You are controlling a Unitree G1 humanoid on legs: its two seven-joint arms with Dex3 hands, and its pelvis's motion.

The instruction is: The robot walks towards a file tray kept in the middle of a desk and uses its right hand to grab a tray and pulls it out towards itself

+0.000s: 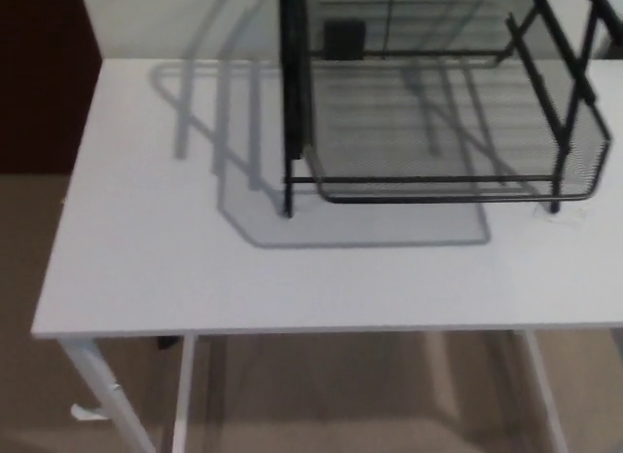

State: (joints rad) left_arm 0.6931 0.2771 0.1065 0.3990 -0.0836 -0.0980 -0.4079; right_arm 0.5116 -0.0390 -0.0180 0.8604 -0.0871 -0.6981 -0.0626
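Observation:
A black wire-mesh file tray rack [448,112] stands on the white desk [195,268], toward the back and right of the picture. Its lowest mesh tray [458,180] sits in the frame with its front rim facing me, just above the desk top. Black upright posts [289,102] hold the frame at the left and right sides; the upper levels are cut off by the top edge. Neither of my hands shows in the head view.
The desk's front edge [292,331] crosses the lower picture, with white legs [97,395] below it over a beige floor. A dark red-brown panel [39,83] stands at the far left. A black block [341,36] sits behind the rack by the wall.

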